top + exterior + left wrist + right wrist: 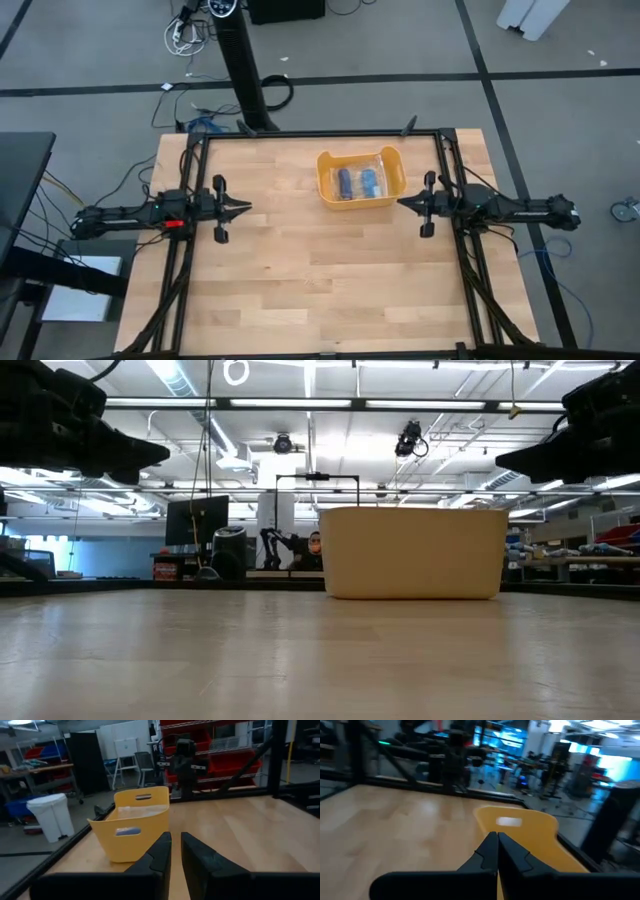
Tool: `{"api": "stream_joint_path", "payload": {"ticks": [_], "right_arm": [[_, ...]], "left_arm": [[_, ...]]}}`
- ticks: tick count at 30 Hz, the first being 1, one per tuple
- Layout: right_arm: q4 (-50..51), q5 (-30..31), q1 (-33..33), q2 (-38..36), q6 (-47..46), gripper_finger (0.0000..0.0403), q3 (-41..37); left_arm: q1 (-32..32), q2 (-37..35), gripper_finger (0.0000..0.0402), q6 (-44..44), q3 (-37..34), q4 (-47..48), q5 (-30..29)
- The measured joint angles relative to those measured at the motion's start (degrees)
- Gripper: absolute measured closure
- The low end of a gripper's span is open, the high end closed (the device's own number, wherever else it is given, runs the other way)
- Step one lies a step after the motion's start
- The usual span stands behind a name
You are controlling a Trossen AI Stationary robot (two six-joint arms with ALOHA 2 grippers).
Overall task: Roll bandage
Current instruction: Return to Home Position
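Bench (300,290): pale wood top in a black frame. The half toward its near edge carries nothing of the task.
Left gripper (243,208): held level above the bench near the left edge, about midway from near edge to far, pointing inward. Its fingers (162,855) are drawn nearly together with a thin slit between them, and they hold nothing.
Right gripper (403,202): opposite the left, near the right edge and pointing inward. Its fingers (487,852) meet at the tips on nothing. It sits just beside the bin's right wall, apart from it.
Yellow bin (323,180): upright, right of centre in the half toward the far edge.
Clear bag (382,168): lies inside the bin.
Bandage (345,183): a dark-blue roll inside the clear bag, in the bin. A paler blue shape lies beside it, possibly a second roll, but the view is too coarse to say.
Step judged: arms parking at the side edges. Rolling and packing look complete.
Risk, right side: the bin looks light, so any stray inward swing of the right arm could push it toward the left or the far edge, or tip it.
Risk, contents: the bag lies loose, so a tipped bin would spill it and the roll might slacken.
Risk, left side: low, as that arm is well apart from everything.
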State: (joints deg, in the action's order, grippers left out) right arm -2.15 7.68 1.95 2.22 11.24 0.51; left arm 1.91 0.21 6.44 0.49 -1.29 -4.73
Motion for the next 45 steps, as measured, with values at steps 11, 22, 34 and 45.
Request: {"api": "stream_joint_path", "payload": {"ticks": [11, 22, 34, 45], "right_arm": [[-0.2, 1.5, 5.1, 1.9, -3.1, 0.0395, 0.0], [-0.3, 1.6, 5.2, 1.9, -5.6, 0.0394, -0.1], [-0.3, 1.6, 5.2, 1.9, -17.6, 0.0394, -0.1], [-0.3, 1.6, 5.2, 1.9, -17.6, 0.0395, -0.1]], "left_arm": [[0.0, 0.0, 0.0353, 0.7, 0.0, 0.0, -1.9], [0.0, 0.1, 0.0353, 0.6, 0.0, -0.6, -2.3], [0.0, 0.1, 0.0353, 0.6, -0.1, -6.7, -2.4], [0.0, 0.1, 0.0353, 0.6, -0.1, -6.7, -2.2]]}}
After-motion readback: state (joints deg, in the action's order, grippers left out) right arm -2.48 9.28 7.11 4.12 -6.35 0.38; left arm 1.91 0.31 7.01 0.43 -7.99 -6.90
